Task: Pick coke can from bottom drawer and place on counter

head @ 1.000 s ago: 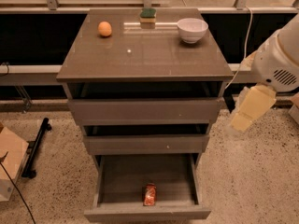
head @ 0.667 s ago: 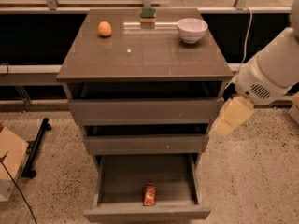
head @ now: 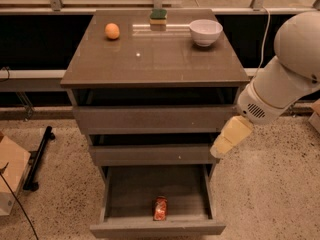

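Gripper [head: 222, 145]: right of centre, beside the middle drawer's right end; opening not discernible, nothing held.
Coke can [head: 160, 208]: lower centre, in the open bottom drawer [head: 130, 191], near its front.
Bearing: down-left of Gripper; long axis roughly vertical in frame.

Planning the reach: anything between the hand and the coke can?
Nothing visible. The hand hangs beside the right end of the middle drawer, above and right of the open bottom drawer. The coke can lies alone near its front, uncovered from above.
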Robot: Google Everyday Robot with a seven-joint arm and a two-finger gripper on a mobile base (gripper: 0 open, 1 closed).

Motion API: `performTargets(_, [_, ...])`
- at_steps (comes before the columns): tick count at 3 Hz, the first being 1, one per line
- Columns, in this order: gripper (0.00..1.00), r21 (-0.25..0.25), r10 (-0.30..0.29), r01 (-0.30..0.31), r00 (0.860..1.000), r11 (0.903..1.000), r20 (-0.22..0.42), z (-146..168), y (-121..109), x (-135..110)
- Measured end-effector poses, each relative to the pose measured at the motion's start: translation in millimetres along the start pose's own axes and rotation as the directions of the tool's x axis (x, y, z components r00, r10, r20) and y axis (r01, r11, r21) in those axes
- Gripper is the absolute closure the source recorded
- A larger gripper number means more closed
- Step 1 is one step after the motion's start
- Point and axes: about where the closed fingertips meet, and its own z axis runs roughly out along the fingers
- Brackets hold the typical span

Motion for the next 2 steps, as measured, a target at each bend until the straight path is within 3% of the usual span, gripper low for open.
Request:
performTargets(1, [0.0,-0.003,0.001,-0.001,1.0,1.0,-0.007,5.0,0.8,-1.4])
performTargets(2, [0.0,-0.035,0.007,-0.009,0.999,0.9993,-0.052,41.4,6.2,-11.8])
